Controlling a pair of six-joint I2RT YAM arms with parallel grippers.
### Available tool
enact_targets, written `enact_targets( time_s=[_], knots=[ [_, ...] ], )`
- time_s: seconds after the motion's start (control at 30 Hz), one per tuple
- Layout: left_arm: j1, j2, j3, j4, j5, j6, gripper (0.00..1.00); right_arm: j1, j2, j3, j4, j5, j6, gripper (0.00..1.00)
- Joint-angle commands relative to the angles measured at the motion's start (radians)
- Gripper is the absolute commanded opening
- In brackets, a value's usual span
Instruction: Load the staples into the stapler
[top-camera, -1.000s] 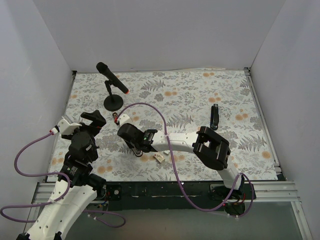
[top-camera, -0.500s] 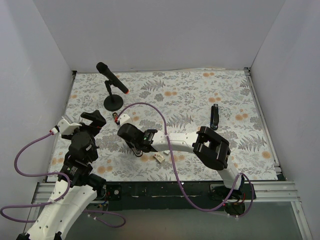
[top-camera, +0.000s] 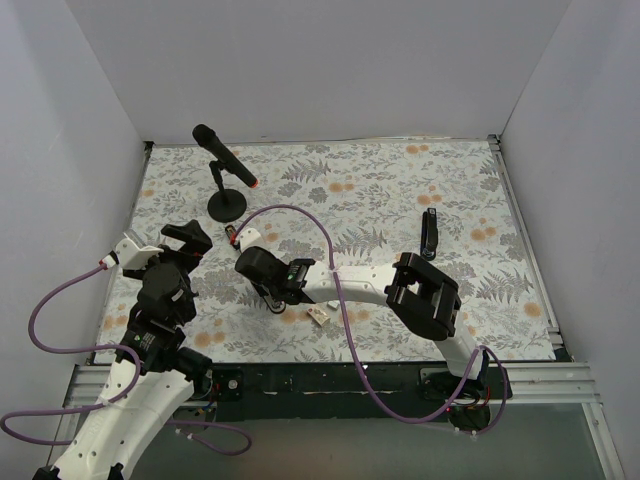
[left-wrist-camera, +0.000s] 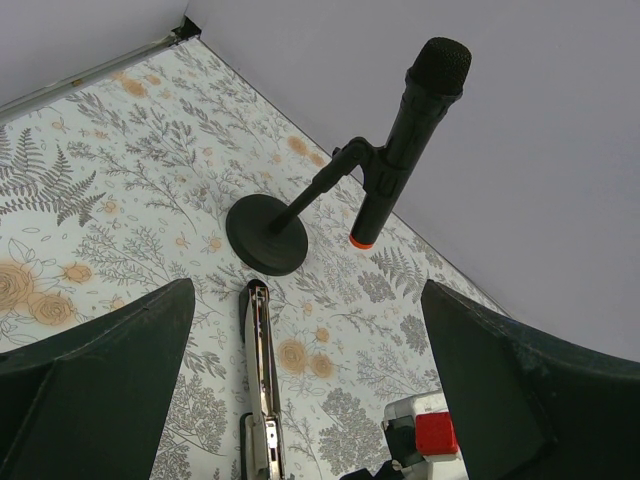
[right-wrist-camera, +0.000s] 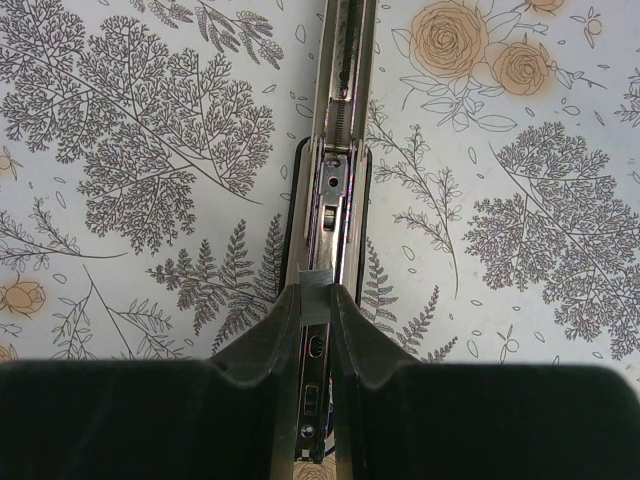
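Note:
The stapler (right-wrist-camera: 338, 150) lies open on the flowered mat, its silver rail facing up over a black base. It also shows in the left wrist view (left-wrist-camera: 260, 380). My right gripper (right-wrist-camera: 317, 300) is shut on the small silvery-grey staple block (right-wrist-camera: 317, 285), holding it just over the rail's near part. In the top view my right gripper (top-camera: 272, 296) reaches left across the mat and hides most of the stapler. The small whitish staple box (top-camera: 318, 315) lies beside it. My left gripper (left-wrist-camera: 310, 400) is open and empty, held above the mat short of the stapler.
A black microphone (top-camera: 222, 152) on a round stand (top-camera: 227, 206) is at the back left, just beyond the stapler's far end. A slim black object (top-camera: 430, 232) lies at the right. White walls enclose the mat on three sides.

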Motion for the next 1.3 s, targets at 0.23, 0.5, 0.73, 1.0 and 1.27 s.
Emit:
enact_targets(
  time_s=[0.23,0.5,0.73,1.0,1.27],
  knots=[
    [0.007,-0.001,-0.009,-0.007,0.004,0.003,0.98,-0.009,0.001,0.004,0.002,0.013,0.029,0.13],
    [0.007,0.004,-0.009,-0.007,0.008,0.0,0.98,-0.012,0.009,0.007,0.0,0.003,0.031,0.13],
    [0.007,0.007,-0.011,-0.006,0.008,0.0,0.98,-0.015,0.021,0.013,-0.001,-0.013,0.032,0.12],
    [0.007,0.01,-0.009,-0.002,0.011,0.001,0.98,-0.019,0.028,0.015,-0.007,-0.013,0.038,0.12],
    [0.007,0.011,-0.011,-0.002,0.011,0.001,0.98,-0.019,0.021,0.01,-0.01,0.007,0.043,0.12]
  ],
)
